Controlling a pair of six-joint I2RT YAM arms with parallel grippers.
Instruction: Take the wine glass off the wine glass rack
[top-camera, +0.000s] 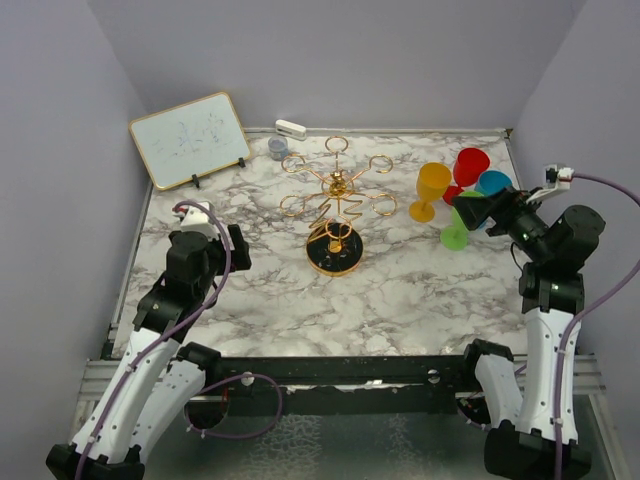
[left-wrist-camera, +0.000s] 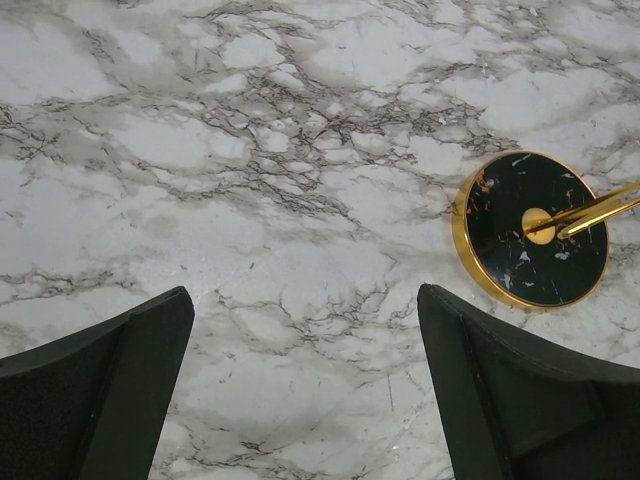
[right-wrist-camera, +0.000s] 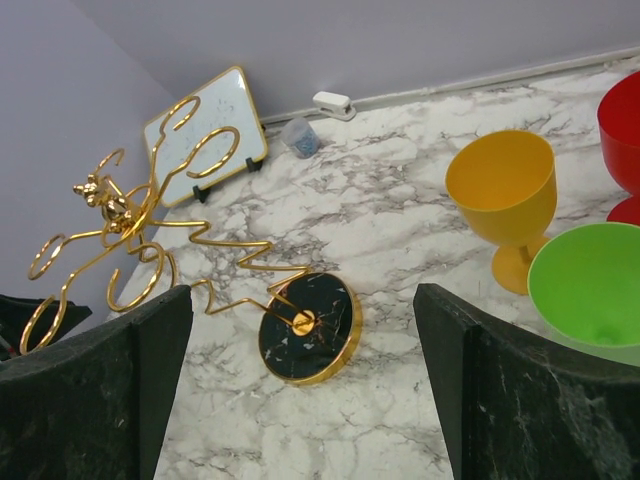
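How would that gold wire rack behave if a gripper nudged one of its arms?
The wine glass rack probably flexes at its thin looped arms rather than staying rigid. Its round black base looks small against the arms' spread, so a high sideways push may tip it.

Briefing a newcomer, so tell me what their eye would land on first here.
The gold wine glass rack stands mid-table on its black base, its looped arms bare. At the table's right side, four bright glasses cluster: the orange glass, red glass, blue glass and green glass. A whiteboard leans at the back left.
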